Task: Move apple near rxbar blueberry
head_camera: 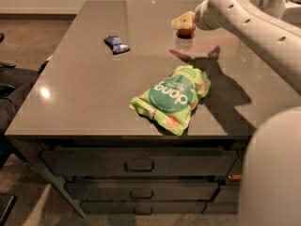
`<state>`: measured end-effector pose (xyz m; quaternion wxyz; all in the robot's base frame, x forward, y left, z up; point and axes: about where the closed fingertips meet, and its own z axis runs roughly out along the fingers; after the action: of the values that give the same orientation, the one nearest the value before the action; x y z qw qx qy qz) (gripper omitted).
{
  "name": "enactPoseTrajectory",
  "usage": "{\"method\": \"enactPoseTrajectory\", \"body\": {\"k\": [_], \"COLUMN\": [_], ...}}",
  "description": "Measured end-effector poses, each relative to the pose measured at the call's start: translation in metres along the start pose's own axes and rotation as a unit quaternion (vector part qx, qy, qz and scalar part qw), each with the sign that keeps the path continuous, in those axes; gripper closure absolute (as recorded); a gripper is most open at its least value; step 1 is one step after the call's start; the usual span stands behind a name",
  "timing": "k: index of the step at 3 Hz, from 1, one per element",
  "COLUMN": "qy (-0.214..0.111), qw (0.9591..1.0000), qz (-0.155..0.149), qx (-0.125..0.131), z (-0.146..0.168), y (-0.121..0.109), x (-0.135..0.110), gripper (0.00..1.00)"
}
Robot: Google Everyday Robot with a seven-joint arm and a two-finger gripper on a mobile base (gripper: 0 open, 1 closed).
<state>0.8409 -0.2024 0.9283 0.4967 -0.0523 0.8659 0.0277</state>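
Several drawers [138,161] sit shut in the front of the grey table [84,102], so what they contain is hidden. One green chip bag [171,100] lies sealed and crumpled near the front edge. Only a small red-orange sliver of the apple [186,31] shows, toward the back of the tabletop, directly under the gripper [182,21]. The dark blue snack bar [116,44] lies flat, well apart to the apple's left. The gripper, on the end of the white arm [254,22], covers the apple's top; I cannot tell how wide it stands or whether it grips the fruit.
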Motion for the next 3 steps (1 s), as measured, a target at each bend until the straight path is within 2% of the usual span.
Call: {"method": "enactPoseTrajectory", "body": {"k": [2,3], "qy": [0.012,0.023], "qw": [0.9998,0.9993], "qz": [0.015,0.022], "qx": [0.002,-0.02], "z": [0.05,0.074], "y": [-0.003,0.001], "x": [0.003,0.008], "gripper": [0.0,0.0]}}
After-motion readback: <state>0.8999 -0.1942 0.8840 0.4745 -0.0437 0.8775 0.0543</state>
